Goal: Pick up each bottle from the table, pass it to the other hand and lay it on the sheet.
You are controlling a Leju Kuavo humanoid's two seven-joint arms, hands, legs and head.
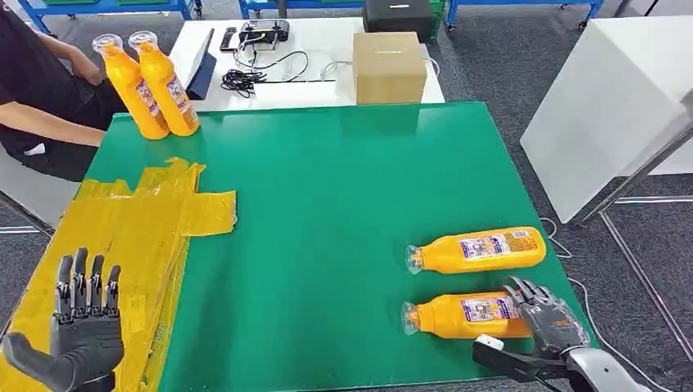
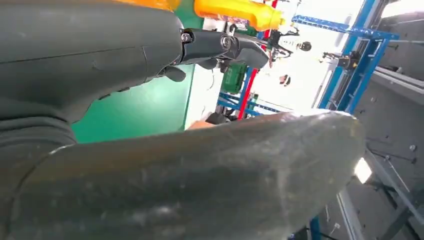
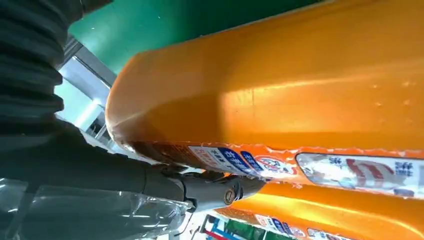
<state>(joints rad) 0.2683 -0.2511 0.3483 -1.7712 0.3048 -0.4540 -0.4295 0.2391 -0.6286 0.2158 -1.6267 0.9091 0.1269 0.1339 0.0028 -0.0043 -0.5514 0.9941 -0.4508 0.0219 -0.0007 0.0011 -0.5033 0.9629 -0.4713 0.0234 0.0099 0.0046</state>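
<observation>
Two orange bottles lie on their sides at the right of the green table point(image 1: 327, 204), caps pointing left: a farther one point(image 1: 478, 250) and a nearer one point(image 1: 462, 317). My right hand point(image 1: 546, 322) is at the nearer bottle's base end, its fingers draped over it and its thumb spread apart below; the bottle still lies on the table. In the right wrist view this bottle point(image 3: 280, 85) is very close, with a fingertip point(image 3: 220, 187) against its label. My left hand point(image 1: 84, 327) hovers open, fingers spread, over the yellow sheet point(image 1: 139, 229) at the near left. Two more bottles point(image 1: 135, 86) point(image 1: 170, 82) stand upright at the far left corner.
A person point(image 1: 33, 90) sits beyond the table's far left corner. Behind the green table a white table holds a cardboard box point(image 1: 389, 67), cables point(image 1: 245, 77) and a tablet point(image 1: 200, 65). A white cabinet point(image 1: 613, 106) stands to the right.
</observation>
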